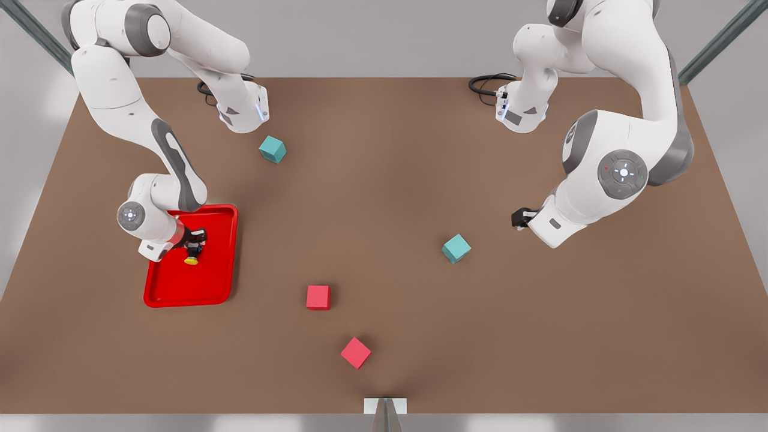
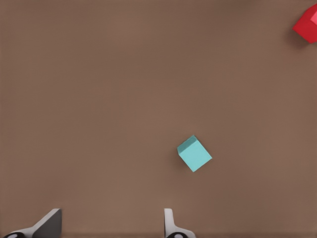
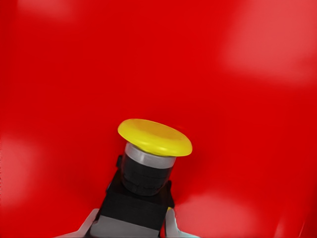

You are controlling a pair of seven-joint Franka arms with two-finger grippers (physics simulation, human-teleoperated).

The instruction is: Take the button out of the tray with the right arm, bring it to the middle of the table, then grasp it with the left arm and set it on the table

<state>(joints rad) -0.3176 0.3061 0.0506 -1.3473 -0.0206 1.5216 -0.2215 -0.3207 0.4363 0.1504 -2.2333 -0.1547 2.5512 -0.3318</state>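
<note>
**Operator:** Report the right arm.

**Inspector:** In the front view the right arm's black two-finger gripper [image 1: 193,245] is over the bright red shallow rectangular tray [image 1: 157,295], at the front view's left. The right wrist view gives the detail: the tiny push-button with a yellow round cap on a dark blocky body [image 3: 148,171] sits between the pale fingertips [image 3: 171,225], which are clamped on its body. In the front view the same button [image 1: 191,258] appears as a yellow speck over the tray floor. Whether it touches the floor cannot be told.

**Operator:** The left arm?

**Inspector:** The left gripper [image 1: 519,218] hangs over the flat matte brown table [image 1: 384,252] at the front view's right, well apart from the tray. The left wrist view shows its fingertips [image 2: 174,225] spread wide with nothing between them, a teal cube [image 2: 194,153] beyond, and a red cube [image 2: 307,25] at the frame edge.

**Operator:** Other items?

**Inspector:** The front view adds a second teal cube [image 1: 272,149] and a second red cube [image 1: 356,352].
</note>
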